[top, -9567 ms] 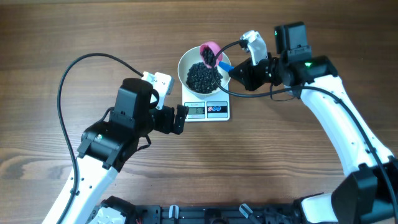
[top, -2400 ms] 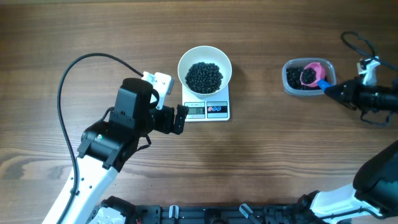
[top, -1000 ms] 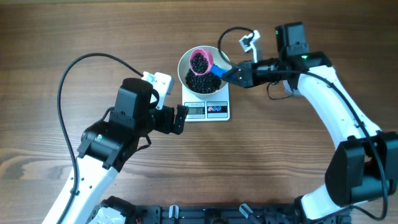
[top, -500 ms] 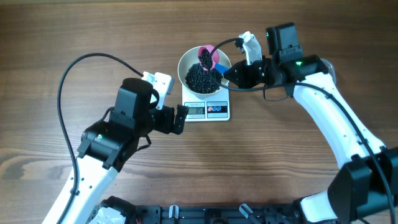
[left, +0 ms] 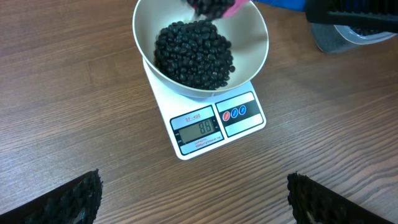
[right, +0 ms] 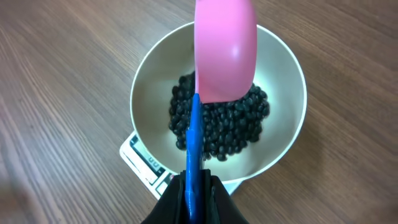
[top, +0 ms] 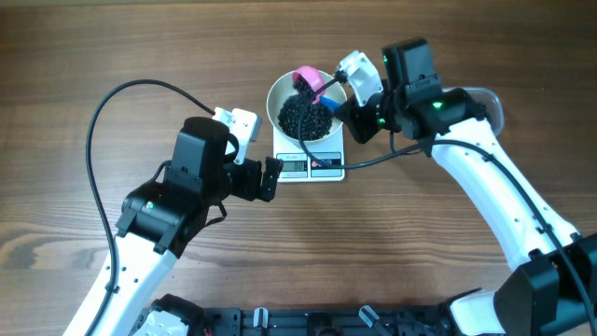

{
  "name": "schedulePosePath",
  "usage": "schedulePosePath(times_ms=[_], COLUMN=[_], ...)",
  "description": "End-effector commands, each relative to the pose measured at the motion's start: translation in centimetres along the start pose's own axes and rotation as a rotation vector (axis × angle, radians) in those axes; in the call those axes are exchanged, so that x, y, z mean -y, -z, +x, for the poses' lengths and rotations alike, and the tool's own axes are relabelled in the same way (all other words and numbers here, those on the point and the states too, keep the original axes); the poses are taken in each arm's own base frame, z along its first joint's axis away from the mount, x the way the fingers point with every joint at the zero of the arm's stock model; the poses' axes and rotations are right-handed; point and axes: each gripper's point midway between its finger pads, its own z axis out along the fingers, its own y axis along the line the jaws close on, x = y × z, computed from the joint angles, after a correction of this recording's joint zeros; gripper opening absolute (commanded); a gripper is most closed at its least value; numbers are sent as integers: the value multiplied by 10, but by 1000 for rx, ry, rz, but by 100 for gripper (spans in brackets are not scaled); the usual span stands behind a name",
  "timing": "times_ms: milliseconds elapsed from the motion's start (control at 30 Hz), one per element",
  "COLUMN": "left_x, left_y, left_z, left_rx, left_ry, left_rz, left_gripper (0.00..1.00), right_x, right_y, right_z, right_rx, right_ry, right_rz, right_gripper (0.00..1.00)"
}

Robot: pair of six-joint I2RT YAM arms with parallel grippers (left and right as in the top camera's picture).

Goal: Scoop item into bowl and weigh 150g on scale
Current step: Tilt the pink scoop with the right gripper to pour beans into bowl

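Pink scoop (right: 225, 53), pinched tight in the right gripper (right: 198, 190), is hanging tipped over the bowl (right: 283, 93) just beyond its fingers (right: 171, 208); left gripper (top: 270, 177) is gaping empty.

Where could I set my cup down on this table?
Bare wood lies in front of the scale, between the two arms, and along the far edge left of the bowl. It is crowded at the bowl: the right gripper holds a scoop there, and the open left gripper sits beside the scale.
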Motion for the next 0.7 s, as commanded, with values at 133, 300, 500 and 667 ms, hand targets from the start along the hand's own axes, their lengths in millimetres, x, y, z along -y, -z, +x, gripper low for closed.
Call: schedulePosePath(times_ms=[133, 300, 500, 667], left_x=[0, 0, 0, 0], left_y=[0, 0, 0, 0], left_z=[-2, -2, -2, -2], left_rx=[3, 3, 3, 3], left_ry=[3, 3, 3, 3], left_rz=[-7, -7, -7, -7], left_gripper=[100, 100, 100, 100], right_x=[7, 27, 13, 8], right_y=[9, 13, 10, 8], right_z=[-7, -3, -5, -13], right_rx=[2, -30, -11, 16], right_ry=[110, 137, 141, 132], right_rz=[110, 226, 154, 146], right_gripper=[5, 4, 4, 4])
